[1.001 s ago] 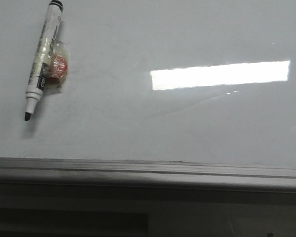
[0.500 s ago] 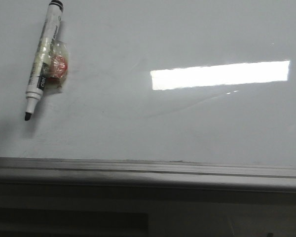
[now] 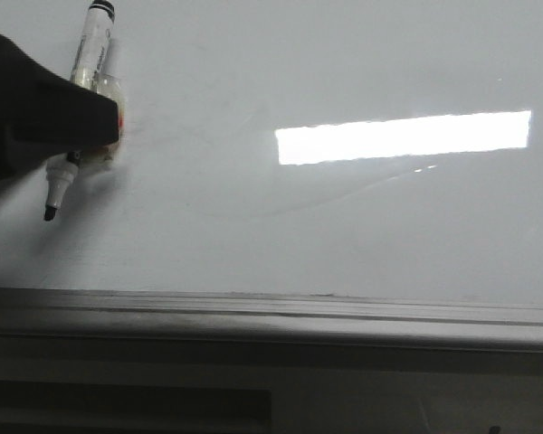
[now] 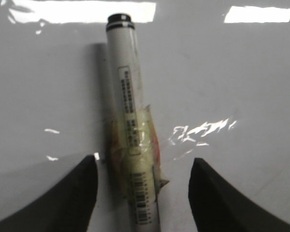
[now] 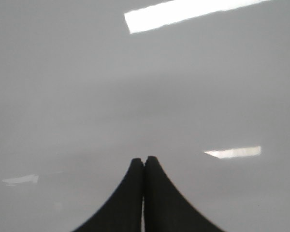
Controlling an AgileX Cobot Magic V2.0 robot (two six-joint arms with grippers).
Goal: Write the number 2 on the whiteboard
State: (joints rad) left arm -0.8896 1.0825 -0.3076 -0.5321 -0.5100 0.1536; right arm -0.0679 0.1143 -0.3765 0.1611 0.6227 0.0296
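The whiteboard point(image 3: 344, 235) is glossy white-grey, and no number 2 shows on it. A white marker point(image 3: 94, 45) with a black cap end and a bare black tip point(image 3: 50, 212) lies on it at the upper left, wrapped in clear tape point(image 3: 114, 90). My left gripper point(image 3: 90, 113) reaches in from the left and covers the marker's middle. In the left wrist view the gripper point(image 4: 143, 162) is open, with one black finger on each side of the marker point(image 4: 128, 87), not touching it. My right gripper point(image 5: 144, 159) is shut and empty over bare board point(image 5: 135, 87).
A grey metal edge rail point(image 3: 271, 312) runs along the board's near side. A bright rectangular light reflection point(image 3: 403, 137) lies on the board's right half. Faint curved smudges point(image 3: 344, 194) mark the middle.
My left gripper has come in from the left edge and now sits over the marker's middle, hiding the red part under the tape. The marker has not moved.
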